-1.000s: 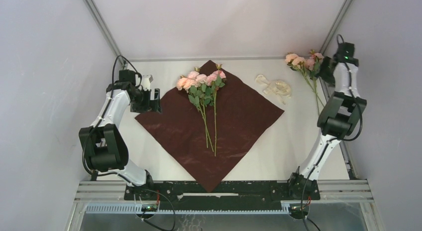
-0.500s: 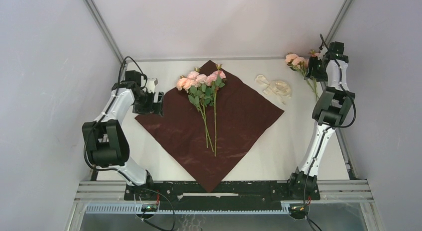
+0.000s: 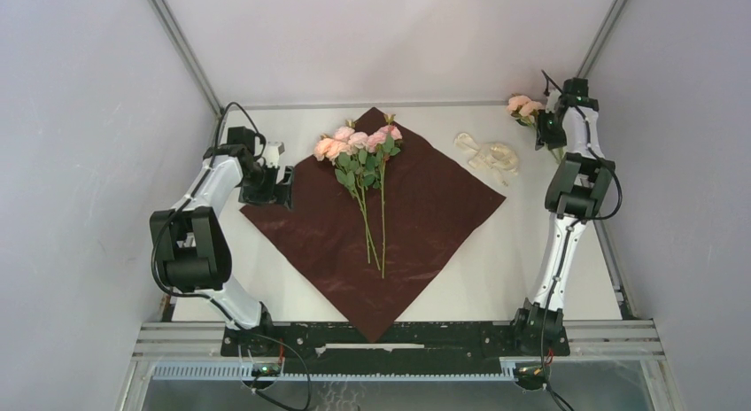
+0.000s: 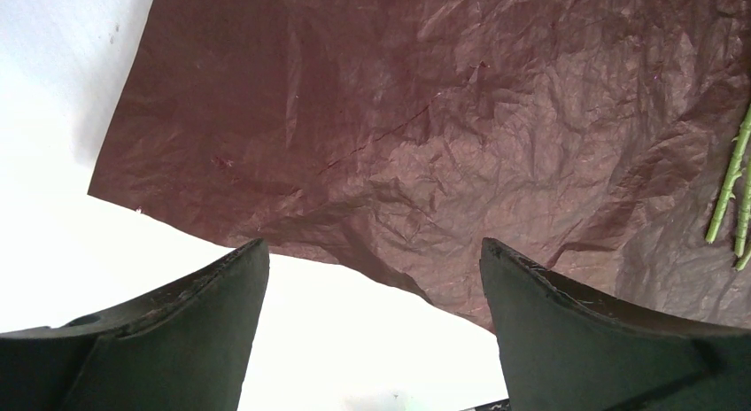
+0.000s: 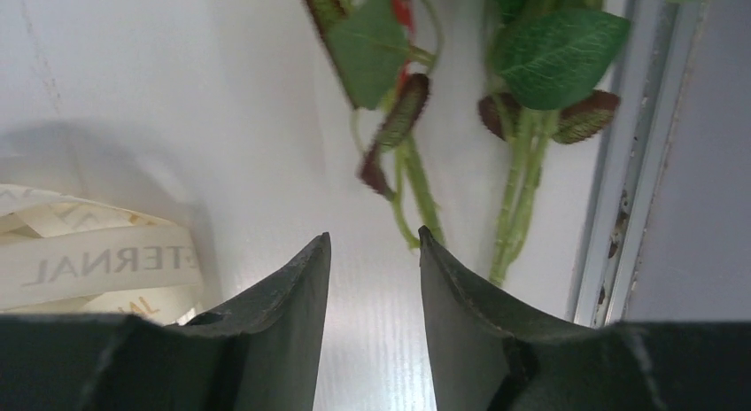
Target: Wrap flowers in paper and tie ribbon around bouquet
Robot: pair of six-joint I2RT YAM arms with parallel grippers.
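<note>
paper (image 3: 390, 225) flat on white table (image 3: 496, 269) | grey walls (image 3: 80, 101) on 3 sides

White table (image 3: 496, 278): smooth, matte, evenly lit, with soft shadows only. It is enclosed on three sides by plain pale grey panels: left wall (image 3: 80, 119), back wall (image 3: 390, 39), right wall (image 3: 691, 163). Slanting metal posts (image 3: 181, 43) stand at both back corners. A metal strip (image 5: 620, 207) borders the table's right edge. An aluminium rail (image 3: 620, 340) runs along the near edge.
</note>
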